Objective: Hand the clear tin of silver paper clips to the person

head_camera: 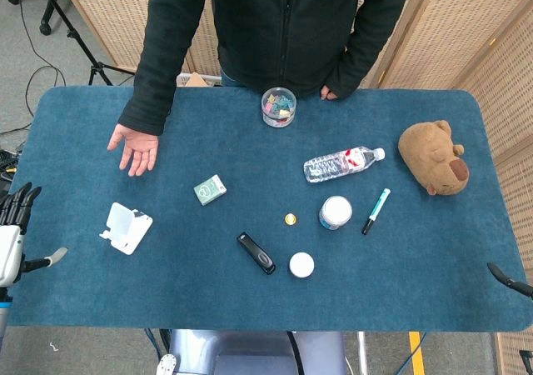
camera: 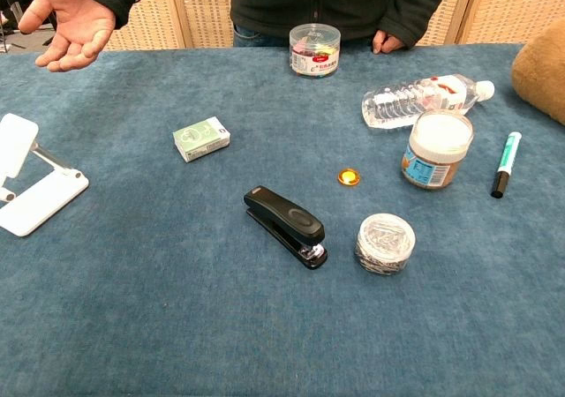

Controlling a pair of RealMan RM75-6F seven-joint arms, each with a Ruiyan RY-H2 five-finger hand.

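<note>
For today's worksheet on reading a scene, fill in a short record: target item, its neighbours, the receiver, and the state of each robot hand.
target: clear round tin of silver paper clips, upright on the blue felt table, untouched
nearest neighbour: black stapler, to its left, apart from it
behind it: white-lidded jar and small orange disc
receiver: person's open palm held over the table's far left
left robot hand: at the left table edge, holding nothing, fingers apart
right robot hand: only a dark tip shows at the right edge; state unclear
</note>
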